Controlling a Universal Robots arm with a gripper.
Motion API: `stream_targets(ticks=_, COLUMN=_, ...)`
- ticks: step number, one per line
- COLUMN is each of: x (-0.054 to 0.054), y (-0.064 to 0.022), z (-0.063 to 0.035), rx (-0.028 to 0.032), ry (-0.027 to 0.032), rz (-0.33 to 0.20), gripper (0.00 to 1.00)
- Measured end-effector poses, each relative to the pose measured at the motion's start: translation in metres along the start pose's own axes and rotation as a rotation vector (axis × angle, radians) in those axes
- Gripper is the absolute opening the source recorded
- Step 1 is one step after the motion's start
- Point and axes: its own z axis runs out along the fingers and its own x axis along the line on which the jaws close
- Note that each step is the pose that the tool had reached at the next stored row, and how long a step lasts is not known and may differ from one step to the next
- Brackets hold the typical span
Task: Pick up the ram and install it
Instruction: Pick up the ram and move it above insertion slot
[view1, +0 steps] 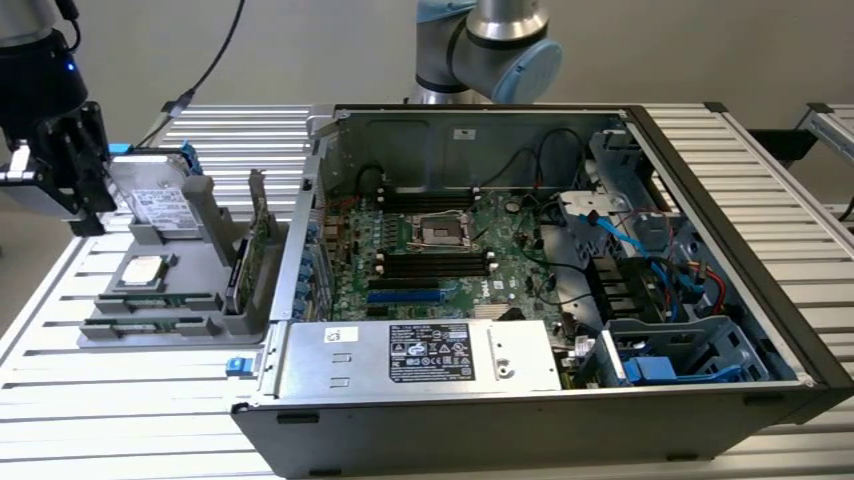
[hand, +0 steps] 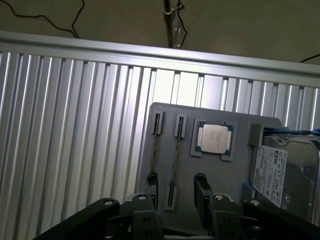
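Slatted aluminium table (view1: 120, 420), carrying everything else.

Open computer case (view1: 534, 420) on it, side panel off. The exterior view looks down onto the motherboard (view1: 454, 250) with its black slots, cables and a labelled power supply (view1: 427, 355).

Arm (view1: 487, 45): grey joint and column behind the case. Its black wrist hangs high at the exterior view's left, fingers pointing down, beside the hard-drive end of the tray and apart from it.

Grey parts tray (view1: 200, 215) sits left of the case. It holds a silver hard drive (view1: 154, 195), a green expansion card (view1: 254, 265) standing on edge, and a CPU (hand: 215, 138).

Ram (hand: 174, 155): in the tray, edge-on in its slot in the wrist view, in line with the gap between the fingers. A second stick (hand: 154, 147) sits parallel, just beside it.

Gripper (hand: 175, 179): jaws part open, holding nothing, well above the tray.
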Motion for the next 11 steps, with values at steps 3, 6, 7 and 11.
stream_targets(ticks=3, x=0.006, y=0.0006, z=0.0031, rx=0.0139, ry=0.0017, rz=0.001, gripper=0.42)
stream_targets(ticks=6, x=0.012, y=0.0011, z=0.0067, rx=0.0275, ry=0.0032, rz=0.002, gripper=0.42)
stream_targets(ticks=7, x=0.014, y=0.0011, z=0.0081, rx=0.0304, ry=0.0034, rz=0.003, gripper=0.42)
stream_targets(ticks=11, x=0.015, y=0.0007, z=0.0154, rx=0.0324, ry=0.0037, rz=0.003, gripper=0.42)
